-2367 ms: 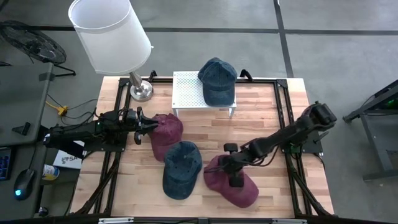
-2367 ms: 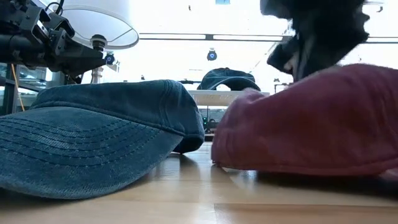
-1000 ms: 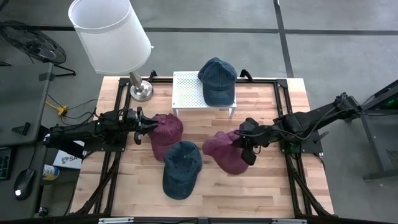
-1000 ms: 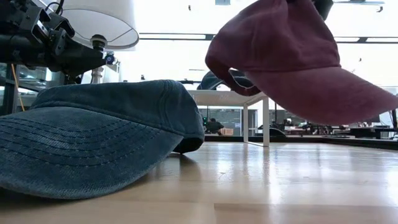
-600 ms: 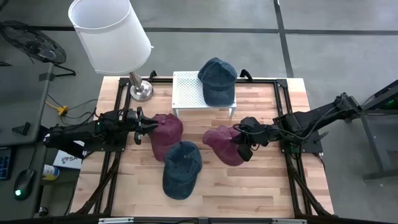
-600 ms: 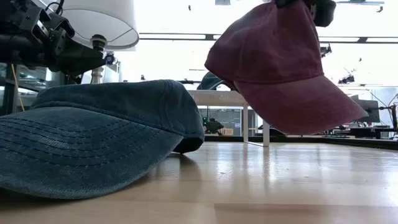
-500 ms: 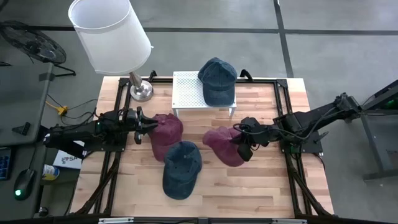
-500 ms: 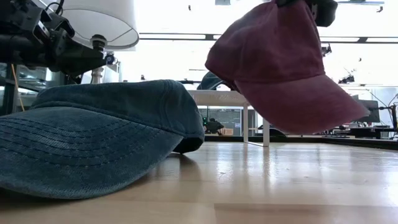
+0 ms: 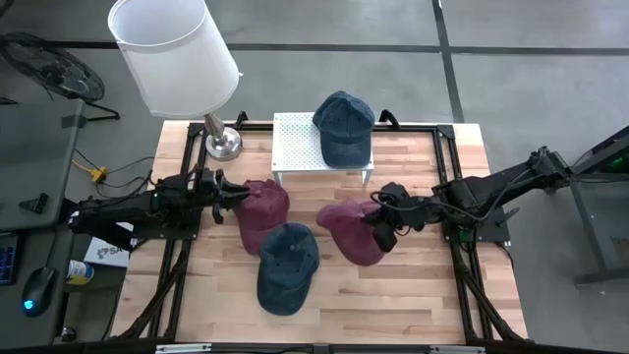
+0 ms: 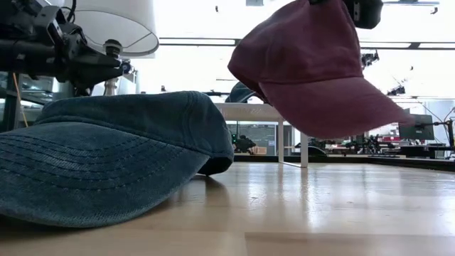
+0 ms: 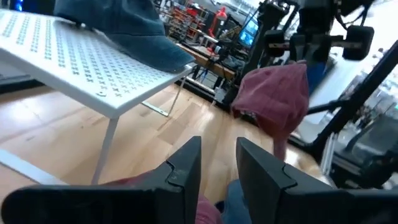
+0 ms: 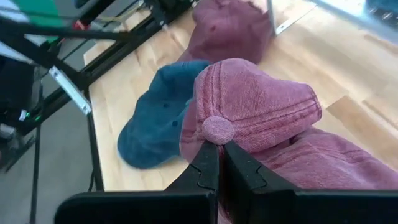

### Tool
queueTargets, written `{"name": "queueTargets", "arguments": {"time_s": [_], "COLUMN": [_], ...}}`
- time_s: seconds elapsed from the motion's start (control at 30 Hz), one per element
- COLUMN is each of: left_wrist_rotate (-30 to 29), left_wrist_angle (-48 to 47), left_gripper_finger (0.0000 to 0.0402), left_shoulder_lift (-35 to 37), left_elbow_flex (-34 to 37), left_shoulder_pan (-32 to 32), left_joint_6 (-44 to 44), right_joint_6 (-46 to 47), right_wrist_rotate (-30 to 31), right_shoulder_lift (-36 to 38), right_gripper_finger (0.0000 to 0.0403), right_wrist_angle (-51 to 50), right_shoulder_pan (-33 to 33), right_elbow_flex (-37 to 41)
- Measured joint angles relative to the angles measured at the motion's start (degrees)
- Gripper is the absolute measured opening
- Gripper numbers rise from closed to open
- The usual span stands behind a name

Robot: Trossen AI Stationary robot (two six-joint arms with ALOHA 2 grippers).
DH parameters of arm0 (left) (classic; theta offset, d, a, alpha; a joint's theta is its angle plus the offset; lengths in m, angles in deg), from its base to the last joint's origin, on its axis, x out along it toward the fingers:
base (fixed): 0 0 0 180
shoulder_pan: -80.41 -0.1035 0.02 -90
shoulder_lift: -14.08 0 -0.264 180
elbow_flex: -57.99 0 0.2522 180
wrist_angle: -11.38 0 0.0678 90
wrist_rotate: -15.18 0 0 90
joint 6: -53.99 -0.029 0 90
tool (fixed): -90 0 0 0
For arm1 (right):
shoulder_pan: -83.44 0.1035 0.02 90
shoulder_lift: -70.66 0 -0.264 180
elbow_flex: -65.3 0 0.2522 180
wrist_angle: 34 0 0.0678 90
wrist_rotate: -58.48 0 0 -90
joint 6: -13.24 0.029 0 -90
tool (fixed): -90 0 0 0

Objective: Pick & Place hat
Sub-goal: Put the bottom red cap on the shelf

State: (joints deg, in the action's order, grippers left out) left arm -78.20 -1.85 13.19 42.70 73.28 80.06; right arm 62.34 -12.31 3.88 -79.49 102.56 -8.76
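A maroon hat (image 9: 350, 232) hangs in the air over the table's right half, with my right gripper (image 9: 379, 228) shut on it. The low view shows this hat (image 10: 313, 64) well above the wood. A second maroon hat (image 9: 263, 208) lies on the table at the left. My left gripper (image 9: 232, 195) stands level at that hat's left edge, fingers a little apart (image 11: 217, 165) with nothing between them. One blue hat (image 9: 287, 265) lies on the table near the front. Another blue hat (image 9: 344, 128) rests on the white perforated stand (image 9: 300, 143). My right gripper pinches the maroon hat's crown between its two fingers (image 12: 208, 168), right beside the top button (image 12: 216, 130). The fingers come slanting down from the table's right side. The hat hangs tilted below them, brim (image 10: 355, 107) lowest, clear of the table.
A lamp with a white shade (image 9: 172, 54) stands on its metal base (image 9: 223, 145) at the far left corner. Black frame rails (image 9: 447, 187) run along the table's sides. Bare wood (image 9: 413, 295) shows at the near right.
My right gripper has risen and turned while staying shut. The maroon hat has come up with it off the table, now clear of the wood. My left gripper has rolled slightly where it stands.
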Motion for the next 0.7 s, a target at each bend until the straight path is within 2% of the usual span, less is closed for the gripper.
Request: {"name": "queueTargets", "arguments": {"time_s": [0.23, 0.43, 0.53, 0.7], "left_wrist_rotate": [4.78, 4.09, 4.33, 5.73], "left_wrist_angle": [6.99, 14.04, 14.38, 14.82], "left_gripper_finger": [0.0117, 0.0196, 0.0237, 0.0256], "left_shoulder_lift": [-0.13, -1.05, -2.98, -9.63], "left_elbow_flex": [-0.01, -0.03, -1.46, -6.19], "left_shoulder_pan": [0.01, 0.04, 0.01, 0.01], "left_joint_6": [-0.2, 0.03, 0.23, -2.15], "right_joint_6": [-0.26, -0.67, -0.68, -2.64], "right_wrist_rotate": [0.4, -0.06, 0.17, 0.42], "right_shoulder_lift": [-0.37, -2.0, -2.76, -3.08], "right_gripper_finger": [0.0, 0.0, 0.0, 0.0], "right_wrist_angle": [1.6, 2.83, 4.09, 9.09], "right_shoulder_pan": [0.0, 0.0, 0.0, 0.0], "right_elbow_flex": [0.02, 0.09, 0.1, 0.11]}}
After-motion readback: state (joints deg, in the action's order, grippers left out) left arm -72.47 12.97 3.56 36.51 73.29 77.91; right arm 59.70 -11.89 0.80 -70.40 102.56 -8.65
